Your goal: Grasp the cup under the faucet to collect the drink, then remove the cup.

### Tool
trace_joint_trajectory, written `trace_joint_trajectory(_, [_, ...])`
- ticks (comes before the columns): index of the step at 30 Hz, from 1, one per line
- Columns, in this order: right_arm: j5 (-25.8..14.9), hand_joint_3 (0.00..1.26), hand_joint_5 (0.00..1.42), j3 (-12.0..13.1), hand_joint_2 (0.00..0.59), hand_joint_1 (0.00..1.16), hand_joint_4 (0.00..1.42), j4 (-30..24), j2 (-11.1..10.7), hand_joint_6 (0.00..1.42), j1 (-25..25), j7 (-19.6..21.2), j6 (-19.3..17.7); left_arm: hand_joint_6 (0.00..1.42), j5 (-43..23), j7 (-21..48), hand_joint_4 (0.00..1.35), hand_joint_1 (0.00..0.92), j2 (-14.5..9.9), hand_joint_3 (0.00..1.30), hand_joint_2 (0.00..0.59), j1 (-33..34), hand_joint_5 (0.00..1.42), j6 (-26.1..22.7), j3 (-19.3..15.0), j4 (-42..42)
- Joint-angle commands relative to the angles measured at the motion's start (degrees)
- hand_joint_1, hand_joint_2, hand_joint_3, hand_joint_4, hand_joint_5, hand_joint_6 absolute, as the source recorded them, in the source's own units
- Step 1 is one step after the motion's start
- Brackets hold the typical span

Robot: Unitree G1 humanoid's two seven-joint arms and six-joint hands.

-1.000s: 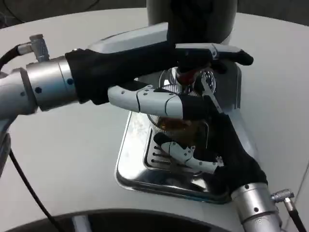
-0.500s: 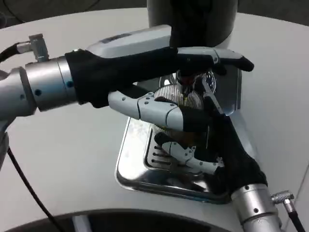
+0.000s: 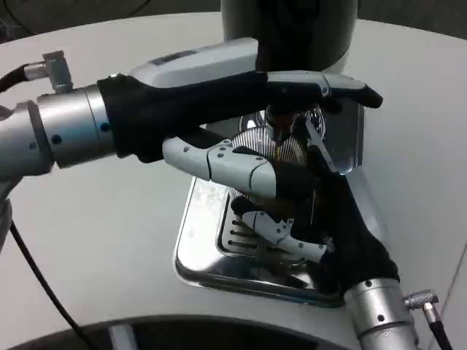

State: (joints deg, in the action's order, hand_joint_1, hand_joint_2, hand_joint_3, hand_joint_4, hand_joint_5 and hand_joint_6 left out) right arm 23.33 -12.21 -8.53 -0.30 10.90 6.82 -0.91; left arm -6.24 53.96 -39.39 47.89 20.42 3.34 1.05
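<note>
Fingers point(image 3: 306, 86) of the left hand point(image 3: 219, 109) reach across the faucet point(image 3: 279, 120) at 12 o'clock, whether pressing it I cannot tell. Right hand point(image 3: 321, 219), coming from 5 o'clock, wraps the cup point(image 3: 286, 157), mostly hidden, above the steel drip tray point(image 3: 211, 248) on the white counter point(image 3: 109, 219).
</note>
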Motion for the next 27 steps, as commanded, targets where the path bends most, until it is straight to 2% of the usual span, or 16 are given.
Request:
trace_joint_trajectory(1, [0.11,0.05,0.15,-1.22,0.211,0.77,0.08,1.07,0.86,0.00,-0.45,0.34,0.08,0.14,0.25,1.16,0.08,0.000,-0.93,0.15,0.108,-0.56,0.16,0.72,0.55,0.00])
trace_joint_trajectory(21, [0.39,0.13,0.22,-3.23,0.212,0.77,0.16,2.07,1.43,0.01,-1.21,3.37,-2.62,0.15,0.31,1.45,0.09,0.000,-1.40,0.16,0.112,-1.00,0.16,0.41,0.61,0.17])
trace_joint_trajectory(27, [1.00,0.16,0.24,-3.81,0.212,0.77,0.19,2.58,2.22,0.03,-1.58,5.54,-3.47,0.16,0.33,1.44,0.09,0.000,-1.67,0.16,0.112,-1.33,0.16,0.40,0.49,0.36])
